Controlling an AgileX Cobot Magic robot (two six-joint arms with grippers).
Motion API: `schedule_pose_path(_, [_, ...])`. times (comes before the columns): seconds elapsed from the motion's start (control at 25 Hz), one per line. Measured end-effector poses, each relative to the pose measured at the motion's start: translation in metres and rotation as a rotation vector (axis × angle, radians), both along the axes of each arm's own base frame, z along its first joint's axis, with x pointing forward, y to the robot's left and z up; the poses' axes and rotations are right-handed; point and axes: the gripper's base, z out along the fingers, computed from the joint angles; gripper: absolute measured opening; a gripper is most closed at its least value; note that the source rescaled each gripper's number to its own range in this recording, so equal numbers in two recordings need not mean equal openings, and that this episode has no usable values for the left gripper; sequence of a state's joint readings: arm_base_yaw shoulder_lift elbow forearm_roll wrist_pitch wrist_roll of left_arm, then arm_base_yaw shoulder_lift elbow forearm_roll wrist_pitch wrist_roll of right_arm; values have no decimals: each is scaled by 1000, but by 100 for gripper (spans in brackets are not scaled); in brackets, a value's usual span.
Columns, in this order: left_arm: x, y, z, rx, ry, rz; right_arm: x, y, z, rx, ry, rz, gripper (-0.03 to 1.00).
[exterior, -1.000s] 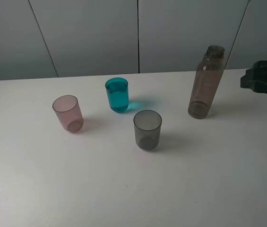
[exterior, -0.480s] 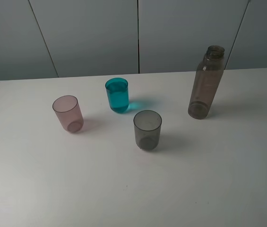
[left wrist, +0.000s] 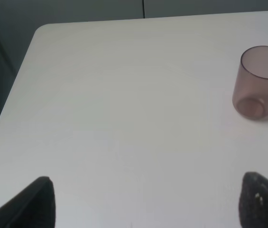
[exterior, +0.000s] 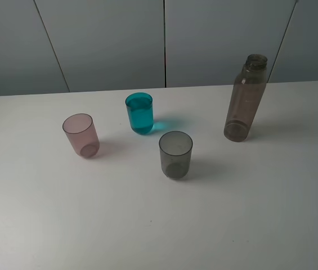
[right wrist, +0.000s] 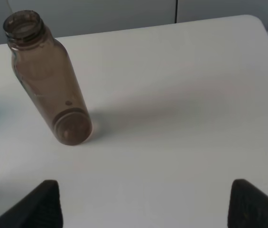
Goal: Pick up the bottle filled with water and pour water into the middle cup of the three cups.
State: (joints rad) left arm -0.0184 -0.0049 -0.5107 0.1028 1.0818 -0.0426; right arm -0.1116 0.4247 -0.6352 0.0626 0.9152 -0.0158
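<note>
Translucent tumblers and one tall bottle stand on the white counter (exterior: 147, 225), all apart from one another. Taking the teal cup (exterior: 139, 113) as the clock's centre in the high view, the pink cup (exterior: 81, 135) stands at about eight o'clock, the smoky grey cup (exterior: 175, 154) at about five, and the bottle (exterior: 245, 99) well off at about three. The teal cup is the middle one and already looks filled with liquid. The left pincer (left wrist: 143, 202) shows only two dark tips spread wide with nothing between them, and from it the pink cup lies toward one o'clock in its own view. The bottle stands upright, long axis vertical, mouth open with no cap. The right pincer (right wrist: 145, 204) likewise shows two tips set wide apart over bare counter, gripping nothing; in its own view the bottle lies toward eleven o'clock, well clear of the tips. Neither pincer appears in the high view. The right arm looks the nearer to the bottle, so any fresh grasp would likely fall to it, taking the body from the side.
</note>
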Motion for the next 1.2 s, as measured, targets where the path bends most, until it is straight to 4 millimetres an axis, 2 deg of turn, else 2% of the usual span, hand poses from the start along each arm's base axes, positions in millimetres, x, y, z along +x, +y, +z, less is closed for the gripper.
schedule_pose_path(0.2, [0, 0, 0, -2, 0, 1, -28, 1, -3, -25, -66, -18, 27])
schedule_pose_path(0.48, [0, 0, 0, -2, 0, 1, -53, 2, -16, -13, -69, -46, 27])
schedule_pose_path(0.76, [0, 0, 0, -2, 0, 1, -58, 3, -21, -2, -19, -49, 27])
schedule_pose_path(0.88, [0, 0, 0, -2, 0, 1, -62, 3, -22, -8, -39, -46, 27])
schedule_pose_path(1.04, [0, 0, 0, -2, 0, 1, -72, 4, -34, -25, -98, -39, 27])
schedule_pose_path(1.2, [0, 0, 0, -2, 0, 1, -73, 5, -39, -40, -110, -30, 27])
